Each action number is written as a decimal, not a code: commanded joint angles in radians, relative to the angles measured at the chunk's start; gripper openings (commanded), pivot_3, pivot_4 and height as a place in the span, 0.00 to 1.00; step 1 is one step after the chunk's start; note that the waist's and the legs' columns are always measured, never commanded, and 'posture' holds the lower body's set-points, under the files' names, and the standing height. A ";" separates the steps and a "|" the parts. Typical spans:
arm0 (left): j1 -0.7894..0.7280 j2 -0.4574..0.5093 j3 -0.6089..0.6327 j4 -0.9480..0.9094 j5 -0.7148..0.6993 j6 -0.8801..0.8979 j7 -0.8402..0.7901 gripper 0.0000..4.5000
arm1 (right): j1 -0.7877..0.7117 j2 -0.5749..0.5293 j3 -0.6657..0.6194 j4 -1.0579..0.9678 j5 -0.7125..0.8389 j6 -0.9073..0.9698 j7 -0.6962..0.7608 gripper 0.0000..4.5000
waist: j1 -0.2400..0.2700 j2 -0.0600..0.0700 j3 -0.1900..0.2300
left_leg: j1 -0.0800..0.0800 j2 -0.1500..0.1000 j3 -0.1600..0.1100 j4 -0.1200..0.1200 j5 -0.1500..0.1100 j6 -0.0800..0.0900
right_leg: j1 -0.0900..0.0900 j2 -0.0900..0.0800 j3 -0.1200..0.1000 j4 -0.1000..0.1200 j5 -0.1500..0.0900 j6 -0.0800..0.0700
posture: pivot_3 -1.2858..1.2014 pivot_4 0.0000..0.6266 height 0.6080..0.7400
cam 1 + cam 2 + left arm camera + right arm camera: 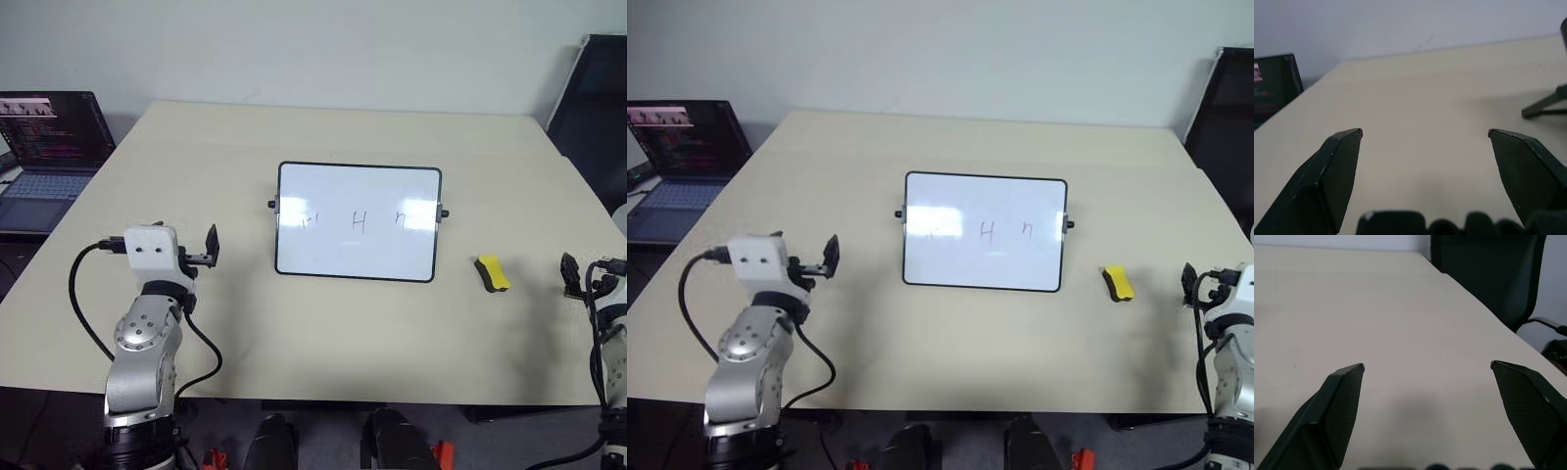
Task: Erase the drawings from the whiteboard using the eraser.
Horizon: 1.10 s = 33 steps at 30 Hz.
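Eraser (493, 273) lies flat on the bench (323, 333), right of the board (358, 223), near the right gripper (1427, 367). Small block, looks light and firm; probably easiest pinched across its narrow sides, yellow up. Board stands propped, marks (357, 221) unwiped, likely to tip if pushed hard. Both grippers' fingers spread wide, holding nothing; left gripper (1425, 133) hovers left of board.

Soft, even, fairly bright light from above falls over the table (294, 323), leaving only faint shadows, such as the one under the eraser (493, 273). The whiteboard (358, 223) is glossy and carries pale patches of glare at both ends, which wash out the drawings (358, 222). In the wrist views the near fingers (1332, 171) look dark and slightly blurred.
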 commanded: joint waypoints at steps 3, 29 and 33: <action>-0.020 -0.016 -0.015 -0.014 0.008 -0.031 0.004 1.00 | 0.016 -0.022 -0.041 -0.058 0.011 0.021 -0.009 1.00 | 0.002 0.000 0.000 | 0.000 0.000 0.000 0.001 0.000 0.000 | 0.000 0.000 0.000 0.000 0.000 -0.001 | 0.52 0.24 1.00; -0.232 0.043 0.008 0.192 -0.004 -0.108 -0.065 1.00 | 0.147 0.125 0.052 -0.324 0.000 0.072 -0.001 1.00 | 0.004 0.000 0.000 | 0.001 0.000 -0.005 0.001 0.000 0.000 | 0.005 0.000 -0.005 -0.002 0.000 -0.001 | 0.52 0.24 1.00; -0.304 0.069 0.001 0.234 -0.024 -0.121 -0.117 1.00 | 0.155 0.127 0.059 -0.347 0.007 0.087 0.000 1.00 | 0.004 0.000 0.000 | 0.001 -0.001 -0.005 0.001 0.000 0.000 | 0.005 0.000 -0.005 -0.002 0.000 -0.001 | 0.52 0.24 1.00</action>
